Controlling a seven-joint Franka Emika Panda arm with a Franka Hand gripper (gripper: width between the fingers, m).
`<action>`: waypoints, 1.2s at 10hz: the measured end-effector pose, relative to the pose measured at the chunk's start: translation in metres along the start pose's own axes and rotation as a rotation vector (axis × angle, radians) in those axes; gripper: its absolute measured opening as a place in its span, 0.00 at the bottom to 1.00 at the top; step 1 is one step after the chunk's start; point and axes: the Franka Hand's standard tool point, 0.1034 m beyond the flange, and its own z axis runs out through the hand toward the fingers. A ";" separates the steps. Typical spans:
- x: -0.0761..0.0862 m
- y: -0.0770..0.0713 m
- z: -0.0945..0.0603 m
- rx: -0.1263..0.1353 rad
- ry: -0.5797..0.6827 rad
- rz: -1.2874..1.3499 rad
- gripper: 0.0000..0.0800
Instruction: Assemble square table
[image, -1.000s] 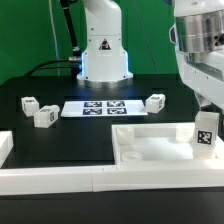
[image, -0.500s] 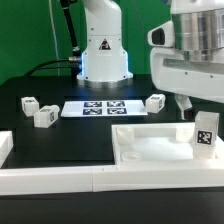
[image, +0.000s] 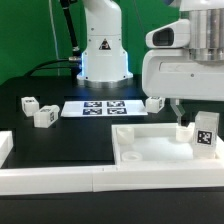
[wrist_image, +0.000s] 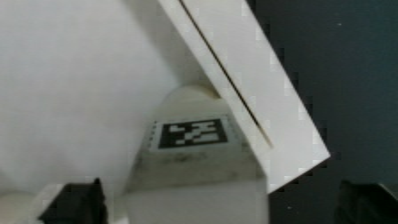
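We see the Panda's white hand fill the exterior view's right, with the robot base (image: 97, 45) well behind it. The gripper (image: 196, 111) hangs low over the near right corner of the square table panel (image: 150, 146). That panel lies flat on the black table (image: 60, 135), directly under and in front of the hand, with its raised rim up. Long white border bars (image: 60, 181) run along the front, well apart from the hand.

The marker board (image: 97, 108) lies flat off to the hand's side, toward the exterior view's left. An upright leg (image: 207, 130) stands at the panel's corner just below the hand, its tag facing the exterior camera. A loose leg (image: 154, 102) lies on the table just beside the hand, and two other legs (image: 44, 116) lie far off beyond the marker board.

From outside, we make out only one dark finger (image: 180, 115), so we cannot judge the jaws there. The wrist view settles it. The gripper (wrist_image: 222, 205) is spread wide, its dark fingertips (wrist_image: 80, 202) at either edge. The upright leg (wrist_image: 192, 135) sits between them, apart from both and gripped by neither. That view also shows the panel's rim (wrist_image: 240, 70) running past the leg, and nothing of the loose legs.
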 end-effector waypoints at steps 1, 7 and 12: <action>0.000 -0.001 0.000 0.001 -0.001 0.020 0.81; -0.001 0.003 0.001 -0.004 -0.010 0.333 0.37; -0.003 0.007 0.003 0.074 -0.056 0.975 0.37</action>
